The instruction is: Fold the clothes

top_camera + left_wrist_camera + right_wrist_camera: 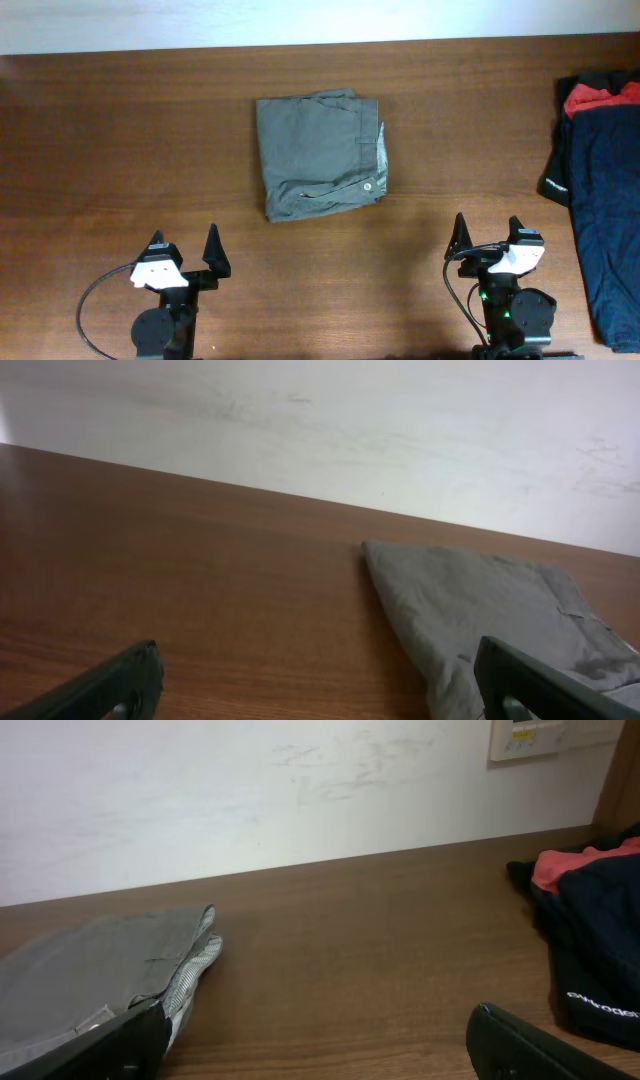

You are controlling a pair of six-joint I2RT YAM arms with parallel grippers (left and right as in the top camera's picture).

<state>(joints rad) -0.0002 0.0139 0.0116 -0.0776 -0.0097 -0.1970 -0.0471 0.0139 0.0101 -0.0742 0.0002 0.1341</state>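
Observation:
The grey-olive shorts (pixel 320 155) lie folded into a compact square at the middle of the wooden table, metal button and paler lining at their right edge. They also show in the left wrist view (pixel 490 615) and in the right wrist view (pixel 90 980). My left gripper (pixel 185 252) is open and empty near the front edge, below and left of the shorts; its fingers frame wood and part of the shorts in its own view (pixel 315 680). My right gripper (pixel 488 238) is open and empty at the front right, apart from the shorts, over bare wood (pixel 315 1045).
A dark navy garment (pixel 605 200) with a red cloth (pixel 600 95) on top lies at the table's right edge, also in the right wrist view (pixel 590 930). A white wall (pixel 320 420) runs behind the table's far edge.

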